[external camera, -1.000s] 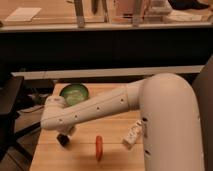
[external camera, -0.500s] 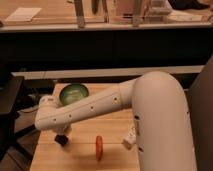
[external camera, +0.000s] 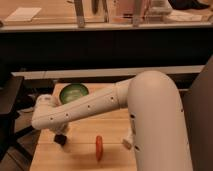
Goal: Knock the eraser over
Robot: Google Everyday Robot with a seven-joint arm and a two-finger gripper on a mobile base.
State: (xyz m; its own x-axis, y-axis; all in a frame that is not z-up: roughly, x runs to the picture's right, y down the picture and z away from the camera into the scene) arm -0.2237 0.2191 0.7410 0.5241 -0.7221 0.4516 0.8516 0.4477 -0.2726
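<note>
My white arm reaches from the right across the wooden table (external camera: 80, 155) to its left side. The gripper (external camera: 60, 137) hangs down from the wrist near the table's left edge, below and left of the green bowl (external camera: 73, 93). A small dark shape shows at the gripper's lower end, above the tabletop. I cannot tell whether it is the black eraser or part of the gripper. No separate eraser shows elsewhere.
A red chili (external camera: 99, 147) lies on the table to the right of the gripper. A flat white piece (external camera: 127, 140) lies further right, partly behind my arm. A dark counter runs behind the table. A dark object stands at the far left.
The wrist has shifted slightly left and the arm has stretched further across the table. The dark shape under the gripper stays in about the same place.
</note>
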